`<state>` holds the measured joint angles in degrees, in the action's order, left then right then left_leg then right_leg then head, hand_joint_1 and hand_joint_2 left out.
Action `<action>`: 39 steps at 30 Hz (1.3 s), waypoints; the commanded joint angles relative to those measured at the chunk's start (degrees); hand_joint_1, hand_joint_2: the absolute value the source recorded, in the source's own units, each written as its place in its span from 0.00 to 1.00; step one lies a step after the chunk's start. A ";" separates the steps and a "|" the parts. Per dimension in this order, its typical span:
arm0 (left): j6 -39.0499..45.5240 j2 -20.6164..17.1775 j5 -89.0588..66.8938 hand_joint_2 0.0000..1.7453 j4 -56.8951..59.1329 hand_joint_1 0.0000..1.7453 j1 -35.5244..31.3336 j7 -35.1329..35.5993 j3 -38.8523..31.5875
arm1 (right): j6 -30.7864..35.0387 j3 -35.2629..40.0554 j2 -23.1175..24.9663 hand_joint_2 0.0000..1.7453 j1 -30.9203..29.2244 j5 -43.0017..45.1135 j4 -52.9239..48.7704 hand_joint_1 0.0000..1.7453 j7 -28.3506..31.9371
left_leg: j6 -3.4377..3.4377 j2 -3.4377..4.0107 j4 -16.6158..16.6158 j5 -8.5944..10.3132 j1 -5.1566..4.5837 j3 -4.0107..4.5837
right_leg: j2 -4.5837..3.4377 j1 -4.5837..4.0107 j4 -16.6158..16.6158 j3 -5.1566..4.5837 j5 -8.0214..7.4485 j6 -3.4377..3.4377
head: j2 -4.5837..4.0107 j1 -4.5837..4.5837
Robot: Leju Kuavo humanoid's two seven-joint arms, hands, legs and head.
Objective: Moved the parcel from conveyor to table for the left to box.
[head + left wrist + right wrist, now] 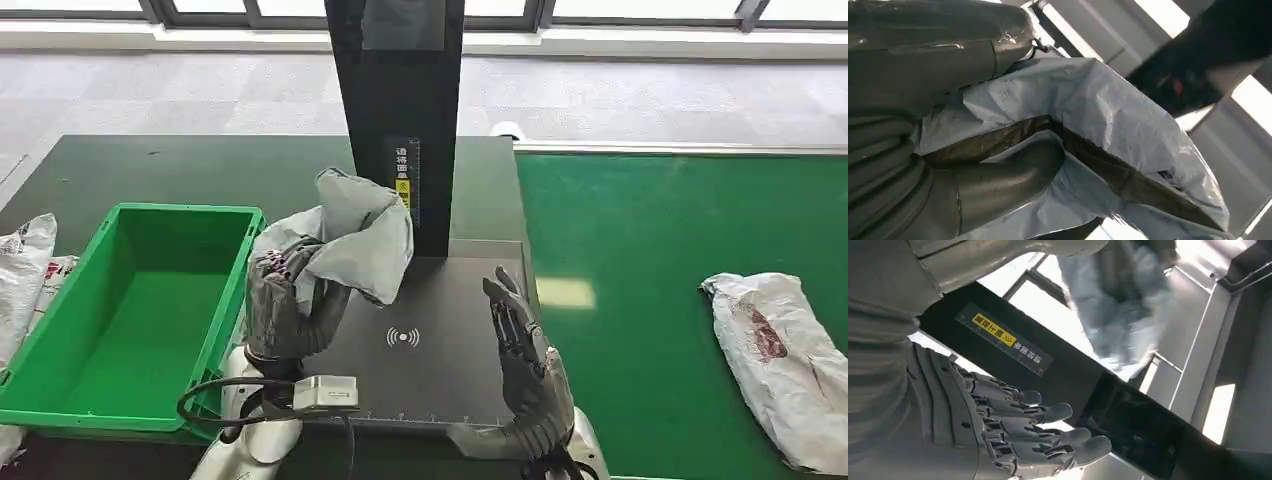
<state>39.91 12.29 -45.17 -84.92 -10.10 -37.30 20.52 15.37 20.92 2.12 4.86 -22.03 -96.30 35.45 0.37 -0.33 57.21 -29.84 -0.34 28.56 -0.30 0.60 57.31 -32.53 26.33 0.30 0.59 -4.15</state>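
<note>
Left hand [285, 305] grips parcel [350, 235] beside bin [60, 400] rim

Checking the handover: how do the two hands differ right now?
The left hand grips the grey parcel above the scan pad; the right hand holds nothing. The left hand's fingers wrap the bag; the right hand's fingers are spread. Both hover over the black pad.
</note>
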 commanded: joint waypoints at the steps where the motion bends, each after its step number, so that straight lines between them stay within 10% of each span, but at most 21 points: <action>1: 0.09 3.89 1.78 1.00 -16.28 1.00 3.49 -2.70 -14.31 | 1.45 2.48 -2.42 1.00 1.25 0.32 -1.10 0.00 0.91 | 0.07 0.16 -0.03 -0.03 0.05 0.04 | -0.11 -0.05 -0.04 -0.07 -0.02 -0.03 | 0.00 0.00; 22: 0.09 6.31 4.38 1.00 -9.09 1.00 -1.66 -2.70 -39.08 | -1.52 -0.41 -1.27 1.00 6.76 -2.50 -7.89 0.00 -0.86 | 0.13 -0.02 -0.25 0.11 0.02 -0.11 | 0.08 -0.03 -0.21 0.11 -0.07 -0.05 | -0.02 0.00; 39: -5.31 -4.53 8.91 1.00 22.98 1.00 -4.85 12.38 -30.87 | -3.03 0.41 -3.77 1.00 5.39 -1.01 -5.33 0.00 -0.74 | 0.15 0.00 -0.24 0.15 0.05 -0.17 | 0.05 -0.06 -0.23 0.11 -0.11 -0.07 | 0.00 0.00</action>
<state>36.44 12.40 -37.12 -75.22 -12.22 -25.90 -13.68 13.14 20.83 0.59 11.11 -23.19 -103.60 34.18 0.45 -0.25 57.20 -29.82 -0.33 28.47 -0.40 0.57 57.33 -32.55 26.32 0.26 0.59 -4.15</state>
